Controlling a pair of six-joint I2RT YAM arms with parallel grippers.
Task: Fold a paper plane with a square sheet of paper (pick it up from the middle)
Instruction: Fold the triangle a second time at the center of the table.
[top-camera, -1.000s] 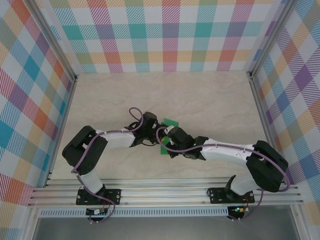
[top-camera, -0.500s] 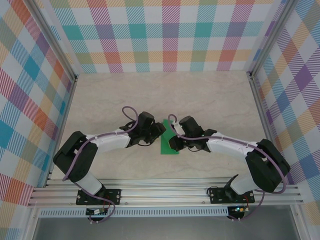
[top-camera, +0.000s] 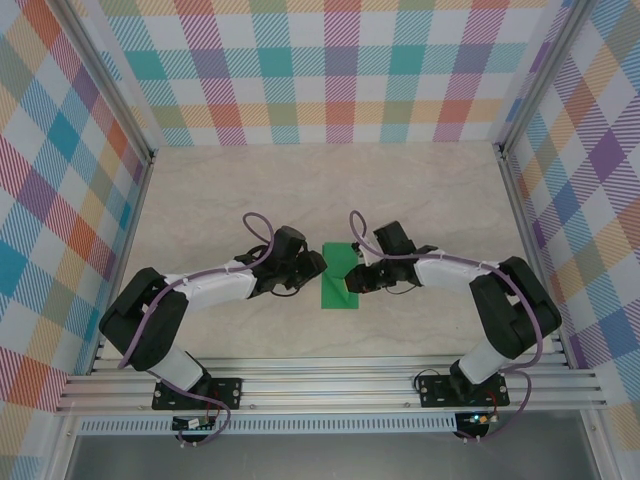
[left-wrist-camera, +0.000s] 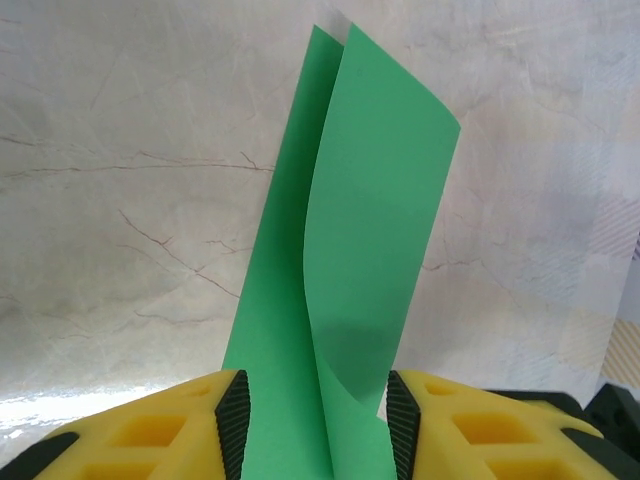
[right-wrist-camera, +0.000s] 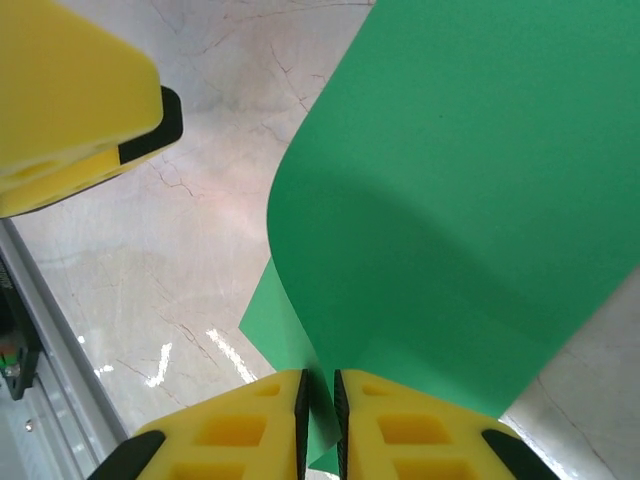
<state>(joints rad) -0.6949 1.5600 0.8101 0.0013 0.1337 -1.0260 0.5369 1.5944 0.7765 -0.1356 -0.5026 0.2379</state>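
Square sheet of paper (top-camera: 338, 292): bright green and partly folded. It lies on the table (top-camera: 430, 200) toward 6 o'clock from its middle, with one flap curling up off the lower layer.
Left gripper (top-camera: 318, 266): at the sheet's 10 o'clock. In the left wrist view its jaws stand apart with the folded strip filling the gap. I cannot tell whether the pads (left-wrist-camera: 232, 420) squeeze it.
Right gripper (top-camera: 352, 281): at the sheet's 3 o'clock. Its fingers (right-wrist-camera: 285, 420) are nearly together, slightly open around the raised flap's edge.
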